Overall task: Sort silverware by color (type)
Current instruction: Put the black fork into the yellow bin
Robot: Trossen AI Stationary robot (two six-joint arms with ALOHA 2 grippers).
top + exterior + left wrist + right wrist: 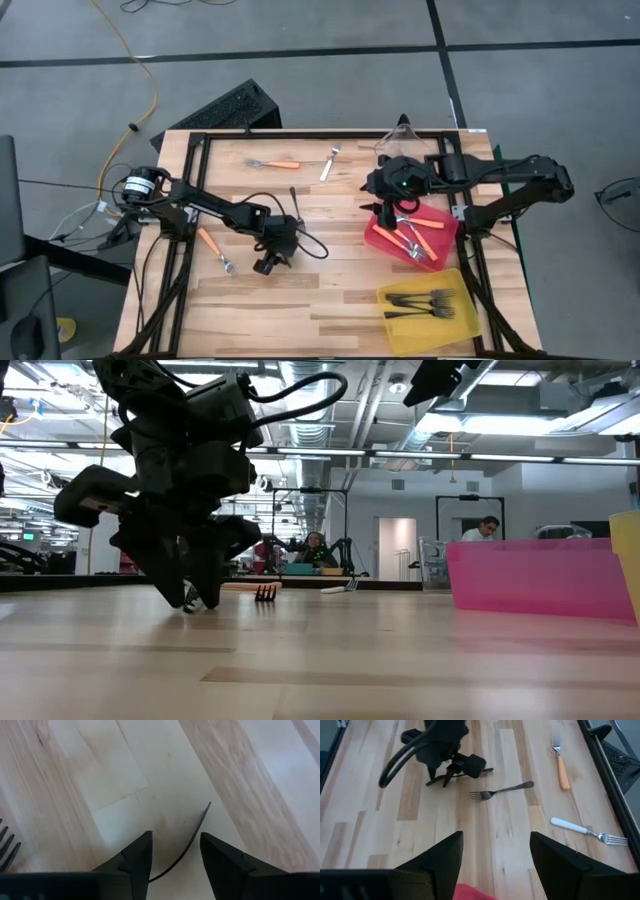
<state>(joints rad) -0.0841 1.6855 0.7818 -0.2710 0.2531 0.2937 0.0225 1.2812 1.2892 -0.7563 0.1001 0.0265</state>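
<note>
Silverware [273,163] scattered on pale wood-plank table [300,300], grey floor around, left gripper [172,862] jaws straddling black fork [192,837], right gripper [495,865] jaws wide.

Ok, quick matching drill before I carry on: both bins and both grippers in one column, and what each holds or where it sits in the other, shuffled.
Column one:
1. red bin
2. yellow bin
3. left gripper
4. right gripper

Column two:
A. black forks inside
B. over the red bin's edge, jaws open, empty
C. orange-handled forks inside
D. low at the table, jaws open either side of a single black fork

Pairs: 1-C, 2-A, 3-D, 4-B
</note>
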